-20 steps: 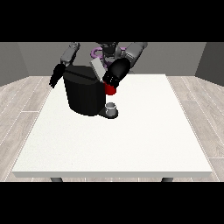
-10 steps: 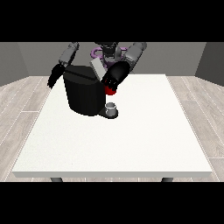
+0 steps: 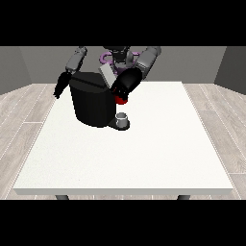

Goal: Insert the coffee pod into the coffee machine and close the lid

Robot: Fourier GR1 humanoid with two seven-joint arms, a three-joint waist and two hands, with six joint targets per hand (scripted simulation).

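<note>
The black coffee machine (image 3: pixel 93 103) stands on the white table (image 3: pixel 144 158) at the back left, its grey lid (image 3: pixel 106 74) tilted up. The hand at the view's right (image 3: pixel 126 84) is against the machine's upper right corner. That hand holds a red pod, which shows below its fingers. A small grey thing (image 3: pixel 122 118) rests on the machine's base below the hand. The hand at the view's left (image 3: pixel 61 85) hangs beside the machine's left side with its fingers pointing down, touching nothing.
The table's front edge (image 3: pixel 125 191) is far from both hands. Wooden floor surrounds the table. The robot's torso (image 3: pixel 117 55) stands right behind the machine.
The hand at the view's right has barely moved at the machine's top corner. The other hand has barely moved.
</note>
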